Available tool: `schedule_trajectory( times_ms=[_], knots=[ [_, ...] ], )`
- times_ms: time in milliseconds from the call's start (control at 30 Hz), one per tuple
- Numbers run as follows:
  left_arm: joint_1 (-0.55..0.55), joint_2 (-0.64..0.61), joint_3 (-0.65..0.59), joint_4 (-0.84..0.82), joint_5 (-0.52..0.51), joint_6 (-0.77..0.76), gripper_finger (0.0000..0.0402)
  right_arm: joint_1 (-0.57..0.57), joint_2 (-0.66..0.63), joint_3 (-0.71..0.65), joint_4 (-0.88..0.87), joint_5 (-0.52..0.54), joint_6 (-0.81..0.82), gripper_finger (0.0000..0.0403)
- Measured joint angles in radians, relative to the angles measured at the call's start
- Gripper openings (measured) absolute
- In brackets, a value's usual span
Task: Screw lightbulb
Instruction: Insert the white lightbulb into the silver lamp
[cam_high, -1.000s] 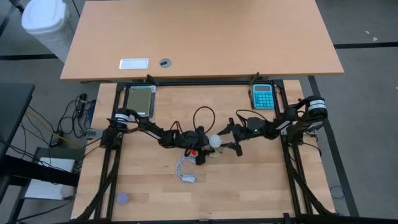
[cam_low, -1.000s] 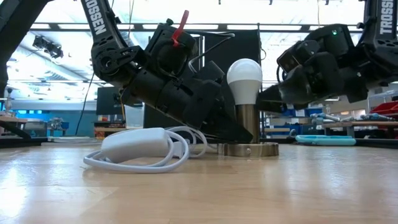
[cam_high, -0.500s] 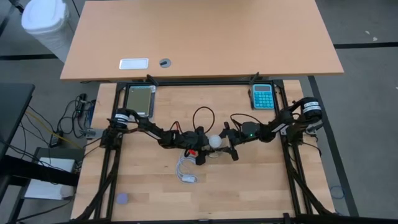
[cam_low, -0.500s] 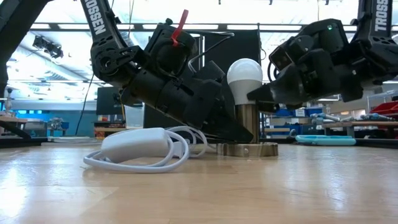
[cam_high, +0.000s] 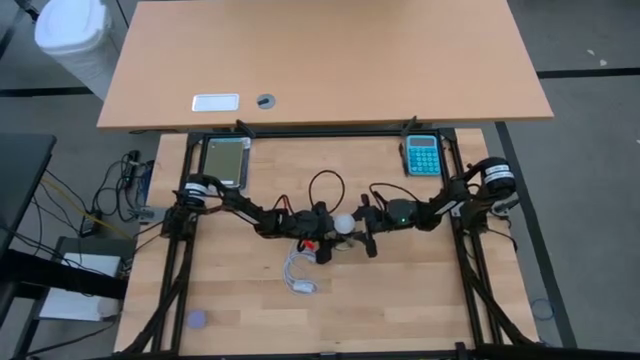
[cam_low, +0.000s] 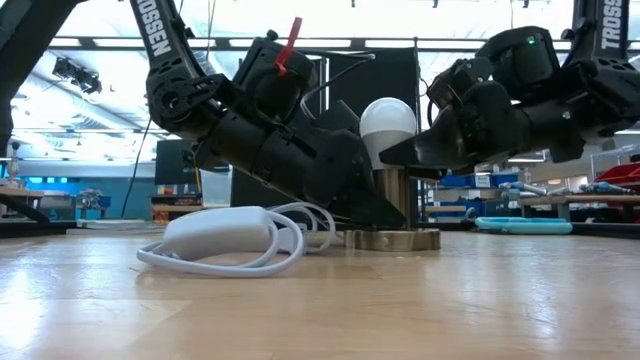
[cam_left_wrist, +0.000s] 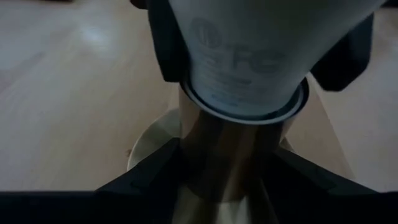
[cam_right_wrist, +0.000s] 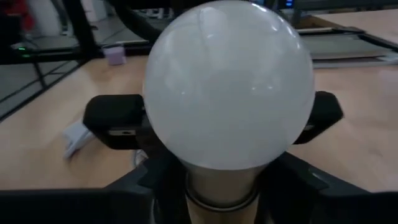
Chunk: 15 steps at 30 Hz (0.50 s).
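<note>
The white lightbulb (cam_high: 344, 222) stands upright in a brass socket stem (cam_low: 393, 198) on a round metal base disc (cam_low: 392, 240) at the table's middle. My left gripper (cam_high: 329, 234) reaches in from the table's left, low down, and is shut on the stem below the bulb. My right gripper (cam_high: 359, 229) comes from the table's right, higher up, with its fingers on either side of the bulb's neck (cam_low: 392, 152). The globe (cam_right_wrist: 227, 87) fills the right wrist view. My left gripper pinches the brass socket stem (cam_left_wrist: 214, 158) between its two fingers (cam_left_wrist: 155, 180), just under the bulb's collar. The fingers slant down from the table's left. The base disc rests on the table. My right gripper holds the lightbulb by its narrow neck (cam_right_wrist: 221, 180) below the globe, one finger (cam_left_wrist: 166, 53) on each side. The fingers come nearly level from the table's right. The bulb stands upright in the socket.
A coiled white cable with an inline switch (cam_low: 225, 235) lies just left of the socket, toward the near edge (cam_high: 298, 275). A teal calculator (cam_high: 421, 155) and a silver device (cam_high: 224, 160) lie at the far edge. A small purple thing (cam_high: 197, 319) lies near left.
My right gripper has moved toward the table's left, up to the bulb, so its fingers now flank the bulb's neck. The bulb and socket have shifted slightly toward the left. My left gripper has kept its hold on the stem.
</note>
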Motion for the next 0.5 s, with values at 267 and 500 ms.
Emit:
schedule_trajectory(
  times_ms=[267, 500],
  knots=[
    [0.000, 0.000, 0.000, 0.009, -0.052, -0.027, 0.0218, 0.084, 0.000, 0.003, -0.010, 0.236, 0.042, 0.0180],
    [0.000, 0.000, 0.001, 0.015, -0.101, -0.050, 0.0218, 0.138, 0.000, 0.003, -0.011, 0.404, 0.134, 0.0180]
  ],
)
